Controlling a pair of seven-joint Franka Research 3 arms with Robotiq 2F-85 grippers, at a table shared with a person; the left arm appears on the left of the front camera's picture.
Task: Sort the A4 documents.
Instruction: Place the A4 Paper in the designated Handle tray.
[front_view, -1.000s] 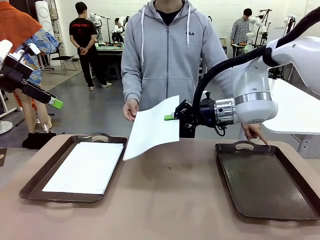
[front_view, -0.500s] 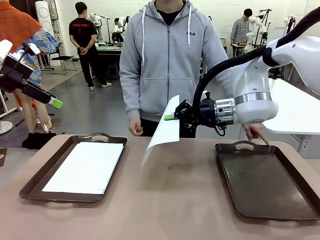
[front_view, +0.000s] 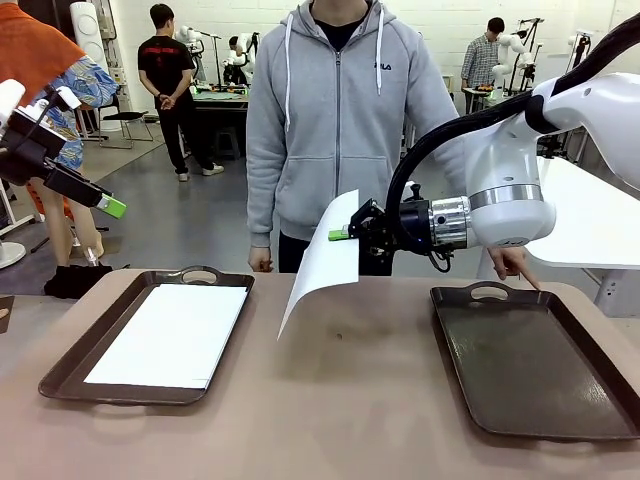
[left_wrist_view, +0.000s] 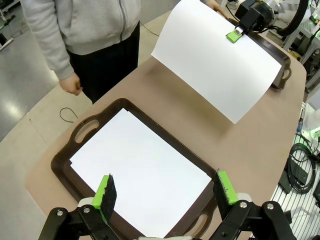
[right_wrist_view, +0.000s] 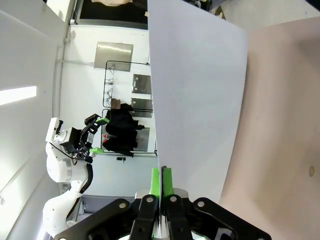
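From the front, the right tool (front_view: 342, 235) is pinched on the upper edge of a thin white A4 paper sheet (front_view: 322, 262), which hangs tilted in the air above the tan counter (front_view: 340, 400), its lower corner drooping toward the counter. The person's hand (front_view: 261, 260) hangs just beside the sheet, apart from it, so the hand-over looks complete and the carrying step is in hand. A second white A4 sheet (front_view: 170, 333) lies flat inside the dark brown handled tray on the left (front_view: 60, 375), well to the left of the held sheet. The dark brown handled tray on the right (front_view: 530, 370) holds nothing. The left tool (front_view: 108, 207) hangs high, far left of the held sheet.

In the left wrist view, the left tool (left_wrist_view: 166, 191) has its green pads (left_wrist_view: 106, 192) spread wide, hovering above the left tray with its sheet; the held sheet is farther off beyond that tray.

In the right wrist view, the right tool (right_wrist_view: 161, 181) is pressed together on the sheet's edge.

By my judgement, the next move calls for swinging the sheet over one tray, lowering it flat and letting go; which tray is right I cannot tell, since the sheets look blank.
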